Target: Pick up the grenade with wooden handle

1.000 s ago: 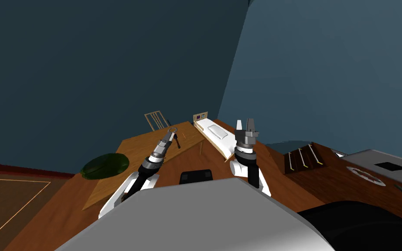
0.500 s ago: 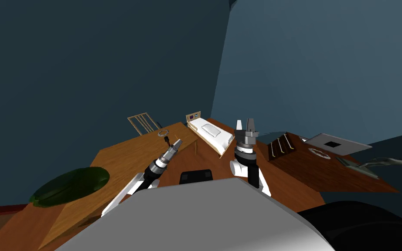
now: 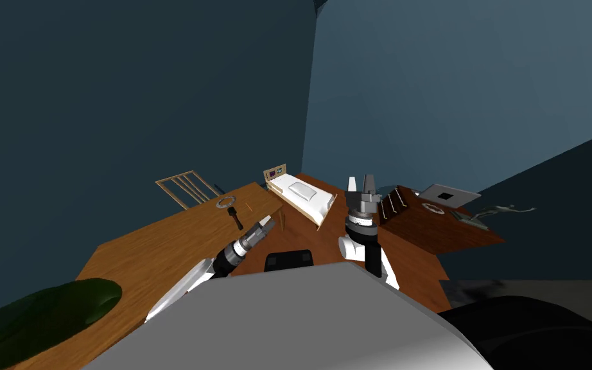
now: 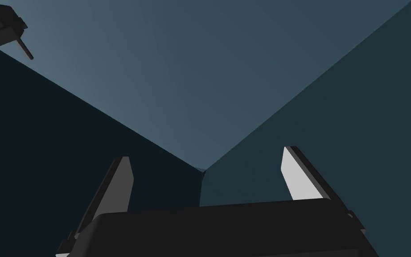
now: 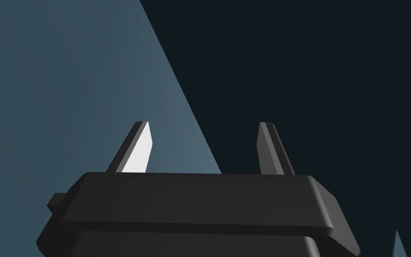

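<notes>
A small dark stick-shaped grenade (image 3: pixel 237 218) lies on the light wooden table (image 3: pixel 160 250), just beside a grey ring (image 3: pixel 226 202). My left gripper (image 3: pixel 267 224) hovers over the table's near right corner, a short way to the right of the grenade and nearer to me. Its fingers stand open with nothing between them (image 4: pixel 207 154). My right gripper (image 3: pixel 361 184) is raised and points upward to the right of the bed, open and empty (image 5: pixel 203 124).
A slatted chair (image 3: pixel 182 188) stands behind the table. A small white bed (image 3: pixel 301 196) lies right of it. A dark wooden table (image 3: pixel 436 225) at the right carries a flat grey slab (image 3: pixel 449 193) and a plate (image 3: pixel 429 207). A dark green mound (image 3: pixel 38 315) sits at lower left.
My view has swung to the right, so table, bed and green mound have slid left. My left gripper has drawn back from the ring toward me. The right arm keeps its pose.
</notes>
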Tool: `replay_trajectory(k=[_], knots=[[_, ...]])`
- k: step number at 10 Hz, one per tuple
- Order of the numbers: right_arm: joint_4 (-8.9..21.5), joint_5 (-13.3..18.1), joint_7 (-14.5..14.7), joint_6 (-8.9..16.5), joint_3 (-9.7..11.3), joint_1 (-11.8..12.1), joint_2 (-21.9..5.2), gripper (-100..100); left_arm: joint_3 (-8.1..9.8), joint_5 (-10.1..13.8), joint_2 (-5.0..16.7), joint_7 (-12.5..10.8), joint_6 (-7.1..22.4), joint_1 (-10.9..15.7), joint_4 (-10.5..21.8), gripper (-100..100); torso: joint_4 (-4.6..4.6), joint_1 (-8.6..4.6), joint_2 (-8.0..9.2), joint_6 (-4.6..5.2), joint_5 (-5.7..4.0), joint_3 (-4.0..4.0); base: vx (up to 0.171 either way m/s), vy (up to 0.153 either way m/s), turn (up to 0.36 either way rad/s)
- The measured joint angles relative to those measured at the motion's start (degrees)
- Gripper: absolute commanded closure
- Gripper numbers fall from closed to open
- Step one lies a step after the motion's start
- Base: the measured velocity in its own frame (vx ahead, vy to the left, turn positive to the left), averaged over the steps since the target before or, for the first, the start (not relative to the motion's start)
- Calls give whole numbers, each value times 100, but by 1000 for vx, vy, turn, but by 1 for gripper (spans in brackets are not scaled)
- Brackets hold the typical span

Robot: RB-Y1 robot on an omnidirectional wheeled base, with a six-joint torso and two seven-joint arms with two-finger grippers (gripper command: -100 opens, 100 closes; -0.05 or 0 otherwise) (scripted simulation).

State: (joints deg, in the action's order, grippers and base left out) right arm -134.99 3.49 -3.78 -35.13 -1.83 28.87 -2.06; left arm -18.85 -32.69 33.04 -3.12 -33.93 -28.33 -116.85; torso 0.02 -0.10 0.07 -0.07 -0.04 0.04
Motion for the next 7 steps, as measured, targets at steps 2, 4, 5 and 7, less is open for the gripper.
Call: replay_trajectory(k=[2, 4, 5, 7], knots=[[0, 0, 0, 0, 0, 0, 0, 0, -115, -302, 217, 66, -149, -82, 202, -100, 1, 2, 3, 0, 0, 2, 28, -33, -201], [0, 0, 0, 0, 0, 0, 0, 0, -270, -623, 451, 46, -83, -117, 270, -100, 0, 8, -1, -1, 1, -1, 33, -19, -184], [0, 0, 0, 0, 0, -1, 0, 0, -367, -794, 547, 52, -108, -8, 495, -100, -1, 9, -4, 4, 2, -2, 31, -11, -124], [0, 0, 0, 0, 0, 0, 0, 0, -502, -1116, 732, 80, -108, -57, 614, -100, 0, 9, -4, 2, 2, -2, 50, -16, -296]])
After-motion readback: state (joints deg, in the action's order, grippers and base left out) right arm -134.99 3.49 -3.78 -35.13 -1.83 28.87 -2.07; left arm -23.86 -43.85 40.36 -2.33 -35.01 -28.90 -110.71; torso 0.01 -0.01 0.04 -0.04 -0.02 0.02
